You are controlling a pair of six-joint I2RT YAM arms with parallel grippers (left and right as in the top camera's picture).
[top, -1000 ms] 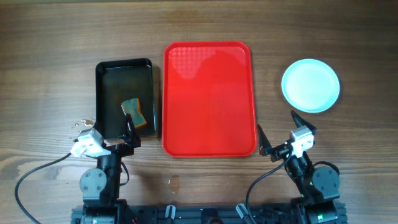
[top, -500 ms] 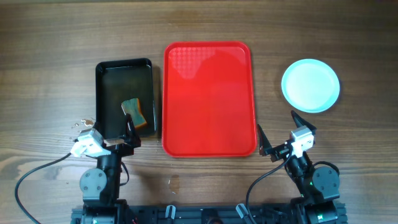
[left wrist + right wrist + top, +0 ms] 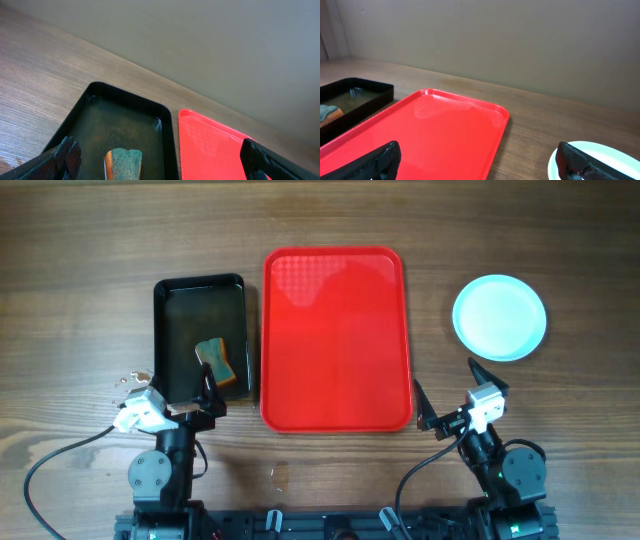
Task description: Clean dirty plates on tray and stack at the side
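Observation:
The red tray (image 3: 337,340) lies in the middle of the table with nothing on it; it also shows in the left wrist view (image 3: 210,150) and the right wrist view (image 3: 430,130). Pale aqua-white plates (image 3: 499,317) sit as one round stack on the table right of the tray, seen at the lower right of the right wrist view (image 3: 600,160). My left gripper (image 3: 205,390) is open and empty at the near end of the black tray. My right gripper (image 3: 447,395) is open and empty near the red tray's near right corner.
A black rectangular tray (image 3: 200,335) holding a green and orange sponge (image 3: 217,360) lies left of the red tray. The sponge shows low in the left wrist view (image 3: 123,164). Both arm bases stand at the near table edge.

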